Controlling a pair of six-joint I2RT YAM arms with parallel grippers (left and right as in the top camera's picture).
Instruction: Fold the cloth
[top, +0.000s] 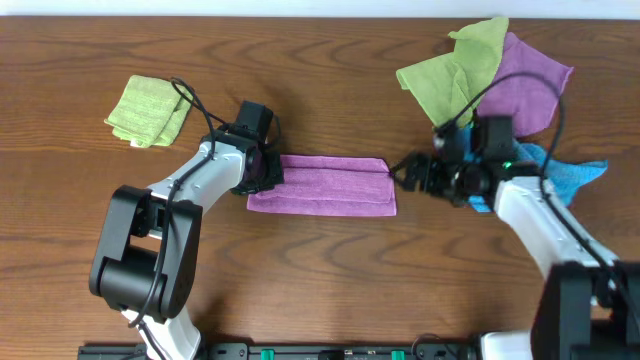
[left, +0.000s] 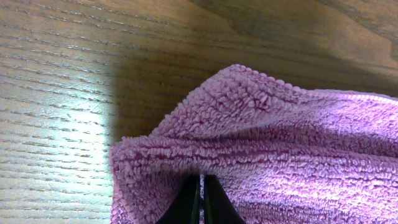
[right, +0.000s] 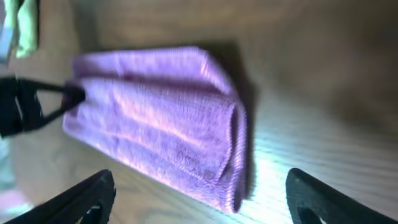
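The purple cloth (top: 322, 184) lies folded into a long strip on the wooden table. My left gripper (top: 262, 170) is shut on the strip's left end; in the left wrist view its closed fingertips (left: 202, 186) pinch the cloth (left: 273, 137). My right gripper (top: 405, 172) is open just off the strip's right end, not touching it. In the right wrist view the two fingers (right: 199, 199) are spread wide, with the cloth's folded end (right: 168, 124) between and beyond them.
A folded green cloth (top: 148, 110) lies at the back left. A pile of green (top: 452, 70), purple (top: 530, 85) and blue (top: 565, 175) cloths lies at the back right, beside the right arm.
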